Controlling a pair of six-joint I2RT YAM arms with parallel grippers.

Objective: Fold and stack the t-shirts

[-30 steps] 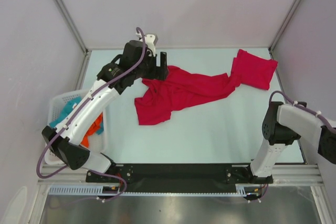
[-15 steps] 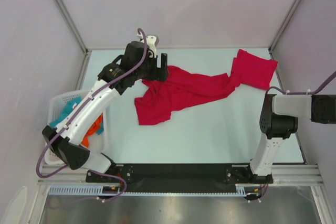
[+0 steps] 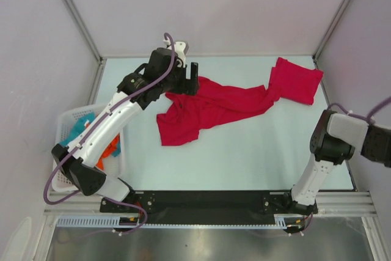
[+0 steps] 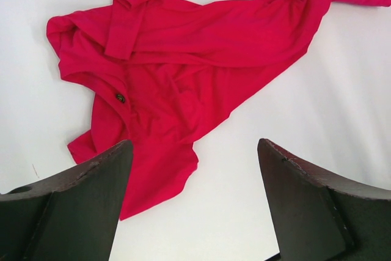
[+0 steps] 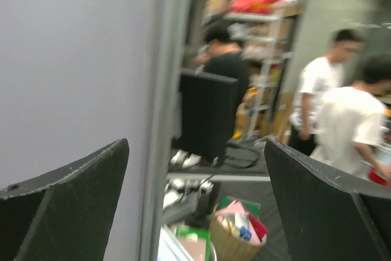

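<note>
A crimson t-shirt (image 3: pixel 208 107) lies crumpled and stretched out across the far half of the table (image 3: pixel 256 157). A second red bunch (image 3: pixel 297 79) touches its right end near the far right corner; I cannot tell whether it is a separate shirt. My left gripper (image 3: pixel 190 79) hovers open over the shirt's far left end, holding nothing. In the left wrist view the shirt (image 4: pixel 177 71) spreads beyond the open left gripper (image 4: pixel 194 145), collar button showing. My right gripper (image 5: pixel 195 145) is open and empty, pointing out of the cell; only its arm (image 3: pixel 336 142) shows from above.
A white basket (image 3: pixel 66 121) with teal and orange cloth stands on the table at its left edge beside the left arm. Frame posts and grey walls close in the back and sides. The right wrist view shows people and shelves outside the cell.
The right arm has swung so that its forearm runs out of the top view at the right edge. The left gripper has shifted slightly to the right. The cloth has not moved.
</note>
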